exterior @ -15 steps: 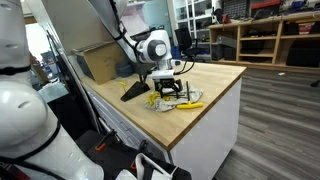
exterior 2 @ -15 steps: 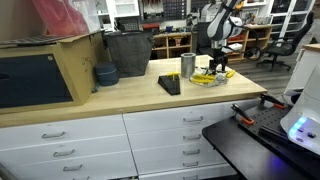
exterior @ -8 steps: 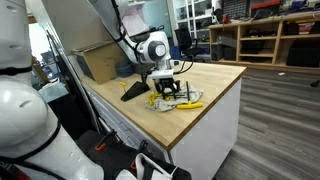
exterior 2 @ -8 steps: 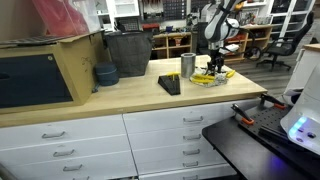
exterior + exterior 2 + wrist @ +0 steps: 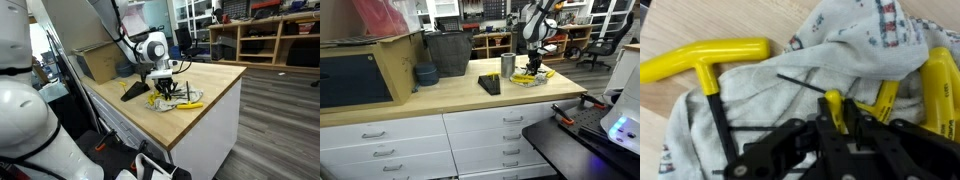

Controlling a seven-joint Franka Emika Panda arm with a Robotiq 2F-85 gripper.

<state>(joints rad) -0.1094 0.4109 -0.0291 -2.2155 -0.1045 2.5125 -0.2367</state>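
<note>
Your gripper is down on the cloth and set narrow. The yellow handle of the small key sits between its fingertips and seems to touch them, but you cannot tell from the wrist view whether it is truly pinched. The cloth lies crumpled on the counter. The big key lies across its left part, with the T-handle partly on bare wood and the dark shaft running down over the fabric. Another yellow handle lies at the right edge of the cloth. In both exterior views the gripper points straight down over the cloth, near the end of the counter. A black wedge and a metal cup stand just beside the cloth, with a bowl and a dark bin farther along.
</note>
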